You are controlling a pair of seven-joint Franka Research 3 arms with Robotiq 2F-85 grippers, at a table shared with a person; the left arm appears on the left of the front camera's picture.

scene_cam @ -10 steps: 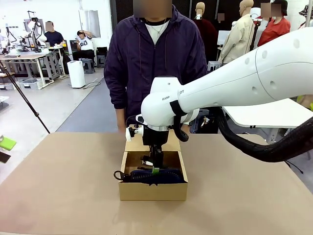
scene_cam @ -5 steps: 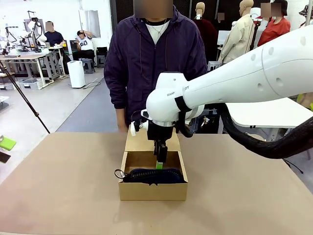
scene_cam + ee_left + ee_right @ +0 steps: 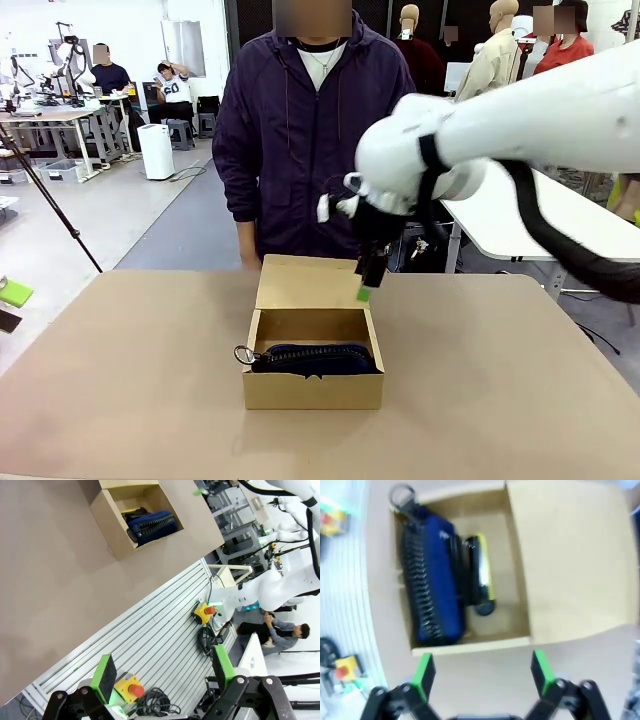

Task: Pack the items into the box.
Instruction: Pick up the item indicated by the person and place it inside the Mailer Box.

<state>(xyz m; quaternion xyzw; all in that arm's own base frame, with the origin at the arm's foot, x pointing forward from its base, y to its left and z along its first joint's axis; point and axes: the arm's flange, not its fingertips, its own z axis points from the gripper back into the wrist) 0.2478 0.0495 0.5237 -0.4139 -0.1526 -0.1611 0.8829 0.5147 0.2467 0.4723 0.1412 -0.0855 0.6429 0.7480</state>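
Packing nearly done: your right gripper (image 3: 363, 288), jaws wide and empty, hangs over the flap (image 3: 308, 282) with the box (image 3: 313, 392) below it holding pouch (image 3: 315, 358), knife (image 3: 485, 575) and stapler (image 3: 464, 570), so your next move is probably closing that flap; left gripper (image 3: 165, 672) wide, well away.

No lettering, label or number is clear enough to read, except the "60" on the shirt of a person seated in the background.

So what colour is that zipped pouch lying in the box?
Dark navy blue; the pouch shows best in the right wrist view, inside the box.
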